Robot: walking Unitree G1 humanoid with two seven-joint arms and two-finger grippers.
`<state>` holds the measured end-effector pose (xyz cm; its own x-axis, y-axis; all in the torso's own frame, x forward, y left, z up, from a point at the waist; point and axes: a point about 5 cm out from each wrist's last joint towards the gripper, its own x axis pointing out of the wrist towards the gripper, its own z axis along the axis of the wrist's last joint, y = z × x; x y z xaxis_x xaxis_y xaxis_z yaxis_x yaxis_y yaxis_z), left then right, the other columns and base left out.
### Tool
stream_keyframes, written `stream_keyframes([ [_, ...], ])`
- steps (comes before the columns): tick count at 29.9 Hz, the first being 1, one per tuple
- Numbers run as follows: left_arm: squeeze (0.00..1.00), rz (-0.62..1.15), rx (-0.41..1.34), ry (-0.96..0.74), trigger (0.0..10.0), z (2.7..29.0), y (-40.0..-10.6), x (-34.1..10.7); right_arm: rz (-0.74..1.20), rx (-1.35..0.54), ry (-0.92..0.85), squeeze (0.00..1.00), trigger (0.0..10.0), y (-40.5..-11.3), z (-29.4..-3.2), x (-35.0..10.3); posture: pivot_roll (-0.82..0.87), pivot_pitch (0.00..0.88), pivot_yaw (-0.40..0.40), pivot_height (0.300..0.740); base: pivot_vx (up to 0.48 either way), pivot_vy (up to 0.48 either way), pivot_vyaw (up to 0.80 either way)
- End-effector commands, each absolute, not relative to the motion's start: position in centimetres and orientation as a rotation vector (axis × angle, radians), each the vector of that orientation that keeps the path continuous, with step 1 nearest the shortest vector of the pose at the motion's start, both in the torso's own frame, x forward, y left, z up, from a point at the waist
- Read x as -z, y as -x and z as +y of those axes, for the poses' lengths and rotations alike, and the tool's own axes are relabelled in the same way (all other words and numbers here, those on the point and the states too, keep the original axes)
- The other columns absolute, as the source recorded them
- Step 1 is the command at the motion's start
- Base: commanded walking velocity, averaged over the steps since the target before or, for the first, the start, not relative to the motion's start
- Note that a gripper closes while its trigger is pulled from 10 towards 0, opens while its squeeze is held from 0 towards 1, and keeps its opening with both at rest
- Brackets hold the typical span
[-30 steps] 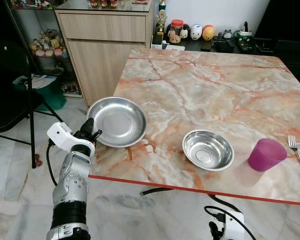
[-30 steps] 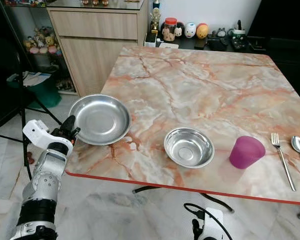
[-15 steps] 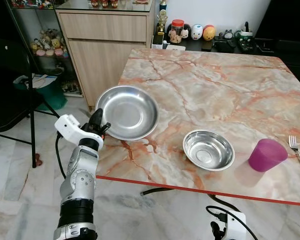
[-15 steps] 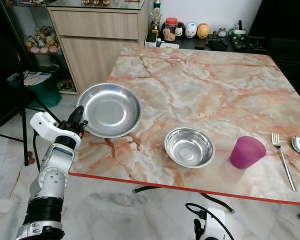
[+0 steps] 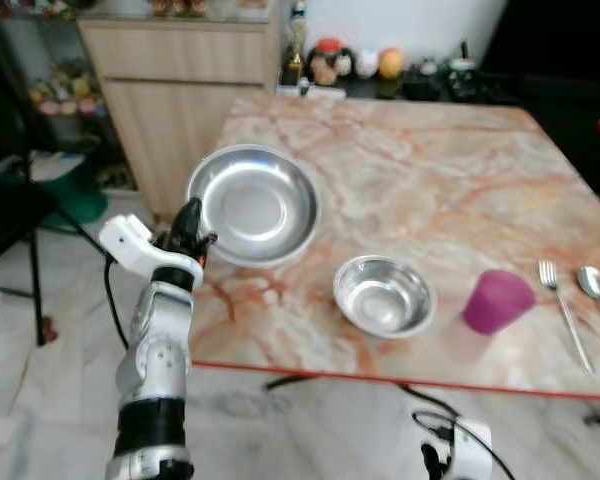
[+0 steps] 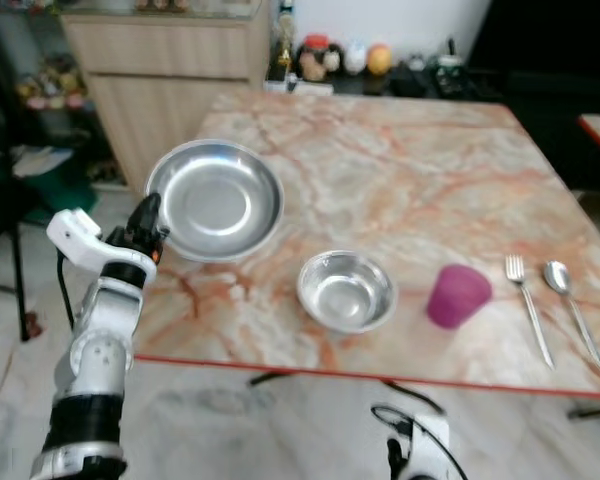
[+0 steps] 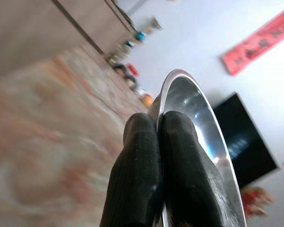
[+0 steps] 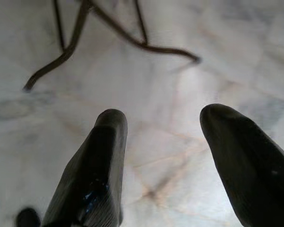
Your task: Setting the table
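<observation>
Left claw [image 5: 191, 226] pinching rim of steel plate [image 5: 252, 205], plate tilted, hollow facing up, lifted further over counter [image 5: 430, 190] than before, bowl [image 5: 384, 295] nearby, right claw [image 8: 163, 156] spread open over floor

Both eye views are blurred, but the small things on the sideboard [image 5: 380, 65] can still be told apart. The plate [image 7: 199, 123] is cut off by the left wrist view's edge, its rim hidden where the left claw [image 7: 158, 142] pinches it. The worktop [image 7: 47, 123] there is a smear.
</observation>
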<state>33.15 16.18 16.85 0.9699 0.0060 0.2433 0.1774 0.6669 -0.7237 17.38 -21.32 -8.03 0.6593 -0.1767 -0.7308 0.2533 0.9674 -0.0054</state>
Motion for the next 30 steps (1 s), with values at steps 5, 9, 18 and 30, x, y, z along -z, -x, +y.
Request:
stream_keyframes([
  [5, 0.0, -0.282, 0.102, 0.837, 10.0, 16.8, -33.0, -17.8, 0.817, 0.248, -0.111, 0.0, 10.0, -17.1, -21.2, 8.2, 0.08, 0.0, -0.048, 0.724, 0.0, -0.353, 0.0],
  [9, 0.0, -0.289, 0.102, 0.843, 10.0, 16.9, -33.0, -18.0, 0.82, 0.248, -0.113, 0.0, 10.0, -17.1, -21.2, 8.2, 0.08, 0.0, -0.049, 0.724, 0.0, -0.363, 0.0],
  [18, 0.0, -0.355, 0.129, 0.863, 10.0, 16.9, -33.1, -20.2, 0.823, 0.251, -0.117, 0.0, 10.0, -17.0, -21.2, 8.2, 0.08, 0.0, -0.046, 0.724, 0.0, -0.368, 0.0],
  [30, 0.0, -0.384, 0.17, 0.855, 10.0, 16.6, -33.0, -21.7, 0.823, 0.254, -0.12, 0.0, 10.0, -17.0, -21.1, 8.2, 0.07, 0.0, -0.04, 0.724, 0.0, -0.366, 0.0],
])
